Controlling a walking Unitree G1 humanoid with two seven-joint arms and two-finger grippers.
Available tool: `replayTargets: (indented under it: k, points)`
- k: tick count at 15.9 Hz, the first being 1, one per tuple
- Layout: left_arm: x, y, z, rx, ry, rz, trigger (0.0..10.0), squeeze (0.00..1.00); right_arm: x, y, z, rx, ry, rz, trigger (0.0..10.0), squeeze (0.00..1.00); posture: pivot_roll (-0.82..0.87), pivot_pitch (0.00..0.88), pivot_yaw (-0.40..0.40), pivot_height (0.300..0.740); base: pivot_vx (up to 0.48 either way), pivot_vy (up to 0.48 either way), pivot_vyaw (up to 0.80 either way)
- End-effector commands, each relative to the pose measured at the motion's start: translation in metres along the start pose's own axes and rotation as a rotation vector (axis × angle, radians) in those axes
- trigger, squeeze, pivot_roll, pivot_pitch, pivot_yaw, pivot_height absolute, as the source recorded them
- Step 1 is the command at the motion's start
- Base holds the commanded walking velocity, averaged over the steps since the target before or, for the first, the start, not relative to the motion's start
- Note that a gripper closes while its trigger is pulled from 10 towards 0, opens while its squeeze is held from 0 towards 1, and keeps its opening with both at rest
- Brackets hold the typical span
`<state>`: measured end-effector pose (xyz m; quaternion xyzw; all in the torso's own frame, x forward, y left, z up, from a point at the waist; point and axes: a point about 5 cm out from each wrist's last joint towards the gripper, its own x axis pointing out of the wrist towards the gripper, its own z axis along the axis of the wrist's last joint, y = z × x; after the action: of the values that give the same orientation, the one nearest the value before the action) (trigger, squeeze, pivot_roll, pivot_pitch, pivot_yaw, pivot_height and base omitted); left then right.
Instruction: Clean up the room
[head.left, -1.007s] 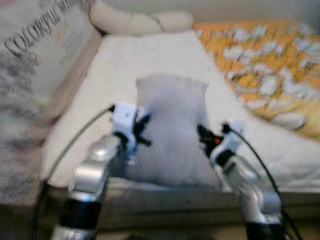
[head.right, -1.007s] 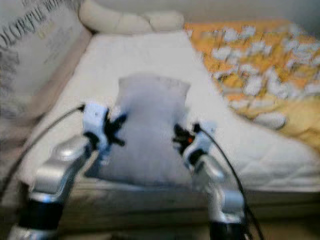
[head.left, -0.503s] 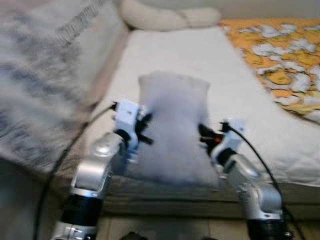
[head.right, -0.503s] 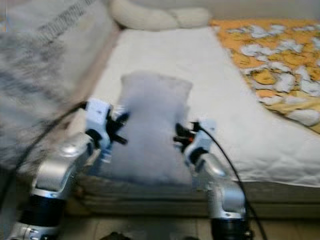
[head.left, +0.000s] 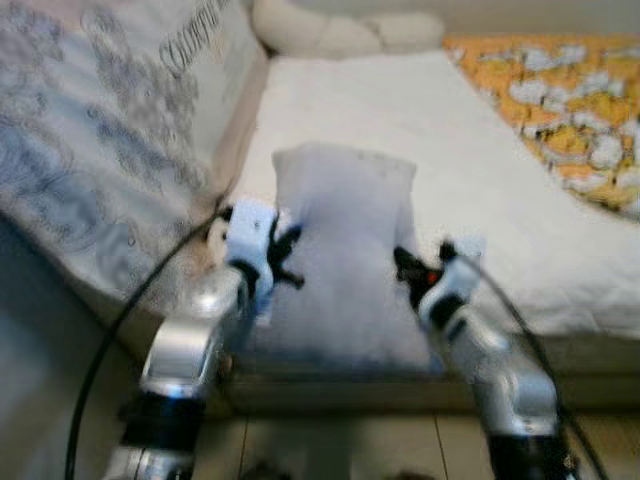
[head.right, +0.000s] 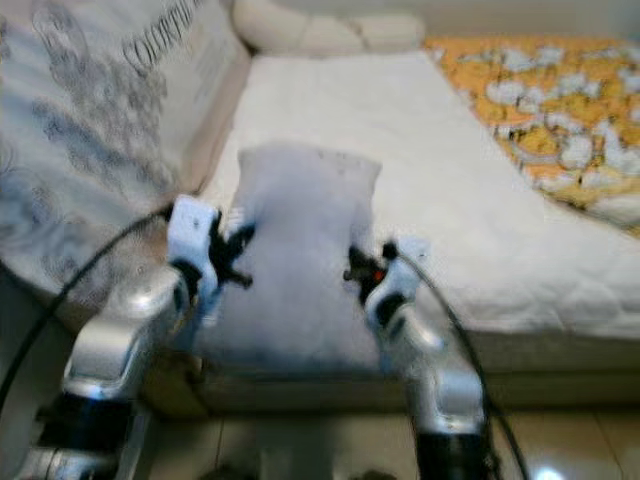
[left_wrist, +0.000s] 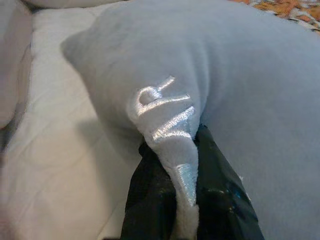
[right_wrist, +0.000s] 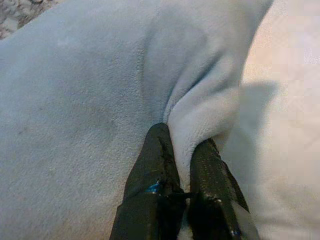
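I hold a pale grey pillow (head.left: 345, 250) between both arms, above the near edge of the white mattress (head.left: 480, 180). My left gripper (head.left: 288, 255) is shut on the pillow's left edge; in the left wrist view its black fingers (left_wrist: 150, 200) pinch a fold of grey cloth (left_wrist: 170, 130) with silver stitching. My right gripper (head.left: 405, 268) is shut on the pillow's right edge; in the right wrist view its fingers (right_wrist: 157, 170) clamp a fold of the pillow (right_wrist: 75, 100).
A large printed cushion or blanket (head.left: 110, 150) with grey patterns leans along the bed's left side. Cream pillows (head.left: 345, 30) lie at the head. An orange and white patterned quilt (head.left: 570, 110) covers the right. Tiled floor (head.right: 560, 440) runs below the bed edge.
The camera has swung left, so the printed cushion takes more of the left side and the quilt has slid right. Both grippers keep the same hold on the pillow.
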<state>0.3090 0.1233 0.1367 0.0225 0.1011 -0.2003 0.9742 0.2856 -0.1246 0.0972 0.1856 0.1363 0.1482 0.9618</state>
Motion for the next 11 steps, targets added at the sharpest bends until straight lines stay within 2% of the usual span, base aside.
replayTargets:
  k: [1,3,5,11]
  points:
    - [0.0011,0.0055,0.0156,0.013,-0.068,0.034,10.0,0.00,0.0013,0.0005,0.0100,-0.013,-0.039,0.007,10.0,0.00,-0.08,0.000,0.047,0.740,0.000,0.000,0.00]
    - [0.0025,0.0092,0.0190,0.037,-0.081,0.043,10.0,0.00,0.0028,0.0009,0.0114,-0.018,-0.039,0.011,10.0,0.00,-0.08,0.000,0.039,0.740,0.127,0.000,0.00]
    - [0.0025,0.0126,0.0195,0.027,-0.084,0.061,10.0,0.00,0.0039,0.0007,0.0108,-0.019,-0.038,0.012,10.0,0.00,-0.08,0.000,0.038,0.740,0.277,0.000,0.00]
    - [0.0036,0.0085,0.0175,0.025,-0.081,0.035,10.0,0.00,0.0071,-0.0010,0.0124,-0.083,-0.034,0.006,10.0,0.00,-0.08,0.000,0.038,0.740,0.328,0.000,0.00]
